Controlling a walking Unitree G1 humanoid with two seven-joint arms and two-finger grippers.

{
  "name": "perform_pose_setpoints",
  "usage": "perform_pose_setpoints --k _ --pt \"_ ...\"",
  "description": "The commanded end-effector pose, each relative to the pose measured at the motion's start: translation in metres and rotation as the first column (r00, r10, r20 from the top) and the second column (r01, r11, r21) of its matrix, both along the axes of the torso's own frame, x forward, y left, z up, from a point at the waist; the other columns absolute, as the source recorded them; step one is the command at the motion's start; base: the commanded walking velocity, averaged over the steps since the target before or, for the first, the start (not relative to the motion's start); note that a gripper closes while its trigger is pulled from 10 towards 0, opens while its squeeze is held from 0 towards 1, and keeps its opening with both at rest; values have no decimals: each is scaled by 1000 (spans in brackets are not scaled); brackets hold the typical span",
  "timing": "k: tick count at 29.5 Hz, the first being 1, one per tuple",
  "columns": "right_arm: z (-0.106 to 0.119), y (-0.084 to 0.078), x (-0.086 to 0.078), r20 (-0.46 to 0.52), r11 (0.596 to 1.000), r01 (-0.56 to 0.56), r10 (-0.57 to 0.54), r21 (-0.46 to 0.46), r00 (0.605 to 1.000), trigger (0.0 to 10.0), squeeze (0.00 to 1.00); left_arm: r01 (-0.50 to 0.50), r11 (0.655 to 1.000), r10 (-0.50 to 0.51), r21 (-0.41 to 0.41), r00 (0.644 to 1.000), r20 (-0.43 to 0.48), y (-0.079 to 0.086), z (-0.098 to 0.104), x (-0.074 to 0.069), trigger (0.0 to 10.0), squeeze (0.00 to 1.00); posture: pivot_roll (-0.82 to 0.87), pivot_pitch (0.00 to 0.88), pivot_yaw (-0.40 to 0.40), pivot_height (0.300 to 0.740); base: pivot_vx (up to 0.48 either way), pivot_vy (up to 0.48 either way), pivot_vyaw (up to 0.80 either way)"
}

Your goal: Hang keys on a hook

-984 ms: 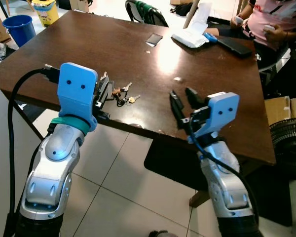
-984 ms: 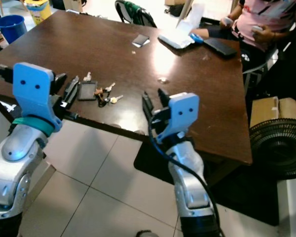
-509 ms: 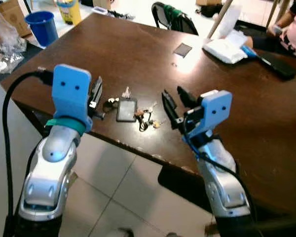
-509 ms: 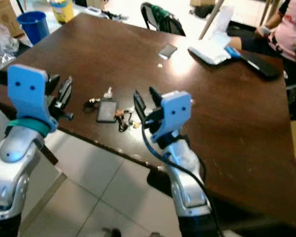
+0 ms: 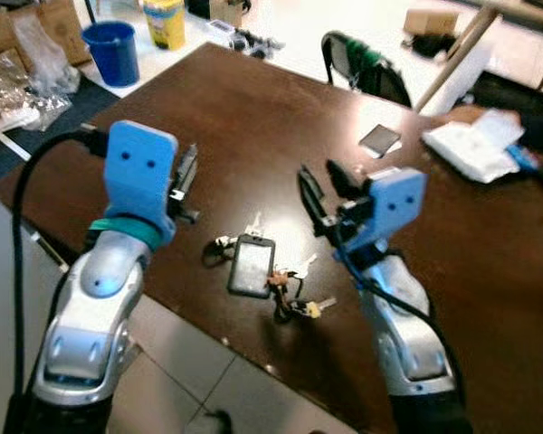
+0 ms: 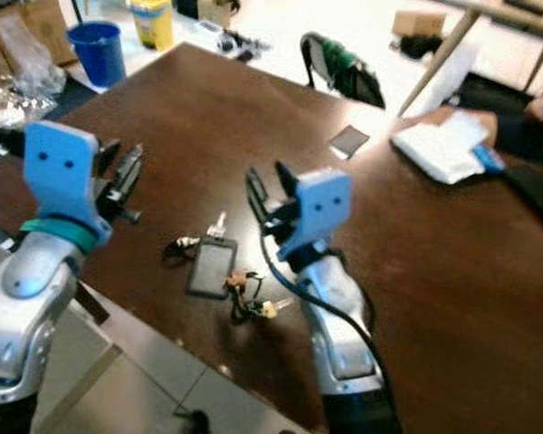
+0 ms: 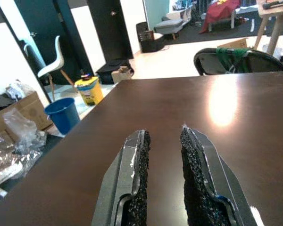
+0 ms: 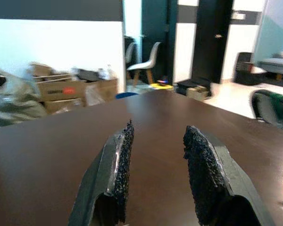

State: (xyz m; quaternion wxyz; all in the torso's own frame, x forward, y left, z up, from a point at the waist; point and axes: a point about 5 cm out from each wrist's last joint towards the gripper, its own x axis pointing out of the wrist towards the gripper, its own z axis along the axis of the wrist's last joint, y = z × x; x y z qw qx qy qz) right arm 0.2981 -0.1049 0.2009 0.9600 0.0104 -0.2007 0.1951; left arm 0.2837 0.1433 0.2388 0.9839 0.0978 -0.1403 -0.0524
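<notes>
Change: our camera has swung; the keys (image 5: 273,276) now sit mid-frame, at 6 o'clock of both grippers.
Left gripper (image 7: 162,141): narrow gap, empty.
Right gripper (image 8: 156,136): wider gap, empty.
Meaning: we judge pickup comes next.

We see a dark brown counter (image 5: 253,117), a black fob (image 5: 252,266) among silver keys (image 5: 294,294), a blue bucket (image 5: 113,50), and our blue-capped silver arms.
</notes>
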Motion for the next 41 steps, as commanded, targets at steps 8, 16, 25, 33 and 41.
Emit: perform_pose_setpoints --k 8,16,25,33,41 --pt "-6 -7 0 -19 1000 23 -23 -11 1000 10000 0 191 976 -175 106 974 -140 -19 -20 -5 10000 0 94 34 93 740 0 0 0" --pt "-8 -11 1 -10 999 43 -44 -28 999 10000 0 364 904 -210 225 835 -508 -24 -71 -13 10000 0 84 5 111 740 0 0 0" --pt "-7 -11 7 3 998 43 -43 -43 999 10000 0 324 946 -220 29 702 -677 -36 -96 -9 10000 0 91 0 119 740 0 0 0" --pt "-4 -8 14 16 998 32 -31 -49 999 10000 0 334 941 -207 44 676 -707 -58 -102 7 10000 0 98 0 123 740 0 0 0" --pt "-7 -6 14 15 998 32 -32 -48 999 10000 0 242 941 -36 238 768 -640 -42 -98 22 10000 0 102 0 132 740 0 0 0"
